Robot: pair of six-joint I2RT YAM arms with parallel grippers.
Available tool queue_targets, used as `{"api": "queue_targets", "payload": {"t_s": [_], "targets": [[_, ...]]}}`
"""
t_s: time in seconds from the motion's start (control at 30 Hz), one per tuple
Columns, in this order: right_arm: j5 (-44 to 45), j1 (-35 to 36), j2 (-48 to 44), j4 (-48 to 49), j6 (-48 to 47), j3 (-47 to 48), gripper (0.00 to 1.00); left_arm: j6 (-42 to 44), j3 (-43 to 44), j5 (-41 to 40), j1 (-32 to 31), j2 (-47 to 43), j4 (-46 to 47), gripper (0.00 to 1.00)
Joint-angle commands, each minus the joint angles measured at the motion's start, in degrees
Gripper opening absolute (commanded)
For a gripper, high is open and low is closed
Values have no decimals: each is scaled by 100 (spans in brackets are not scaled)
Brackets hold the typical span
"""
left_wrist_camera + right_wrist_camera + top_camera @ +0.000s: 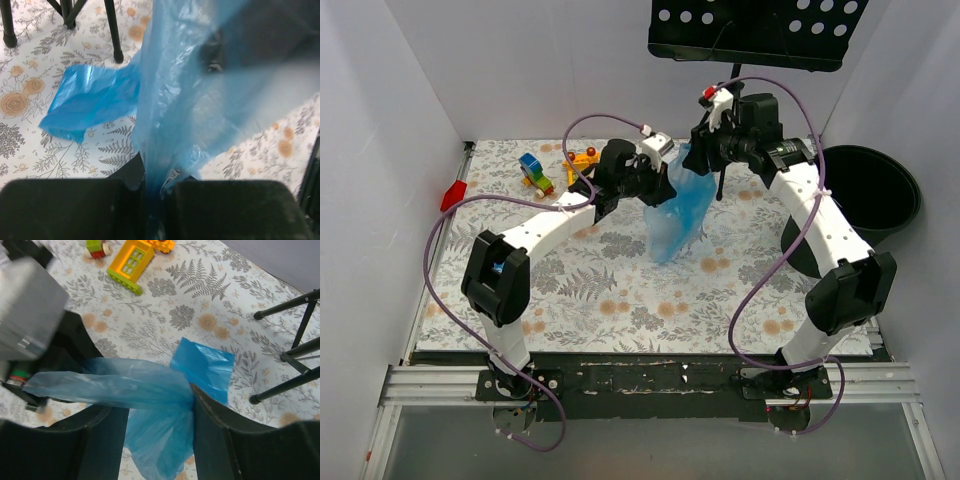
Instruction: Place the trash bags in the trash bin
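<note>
left tool (152, 202) pinched shut on large trash bag (676, 212), which hung over middle of worktop (610, 310) | small trash bag (85, 102) lay flat beneath | right tool (159, 435) jaws apart, film loose between | trash bin (875, 190) stood by right edge | step looked like a handover: right should back clear, left lift film above rim

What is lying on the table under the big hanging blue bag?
A smaller blue bag lies flat on the floral table; the hanging bag covers one end. What else it hides cannot be seen.
</note>
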Motion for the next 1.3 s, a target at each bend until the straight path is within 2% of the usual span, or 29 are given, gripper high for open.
{"api": "queue_targets", "payload": {"t_s": [0.0,0.3,0.47,0.6,0.73,0.9,1.03,1.17,1.27], "targets": [[1013,343,-43,203,77,-96,58,-1025,504,-34,99,-499,-223,0],[3385,994,220,299,147,176,62,-1580,1040,-148,178,-631,-162,0],[3782,1003,423,238,68,449,66,-1519,1261,-323,292,-868,-355,0],[3696,1003,265,194,33,275,66,-1405,1164,-657,520,-1184,-426,0],[3564,950,71,185,94,-358,68,-1334,1094,-606,854,-1422,-435,0],[2266,538,352,141,490,-307,68,-1071,954,-587,960,-1756,-470,0],[1684,432,633,141,517,36,66,-843,839,-807,960,-2028,-628,0],[1577,423,590,63,429,2,63,-448,672,-1281,960,-2213,-742,0],[2155,335,406,-87,254,-314,62,105,471,-2297,969,-2257,-900,0]]}}
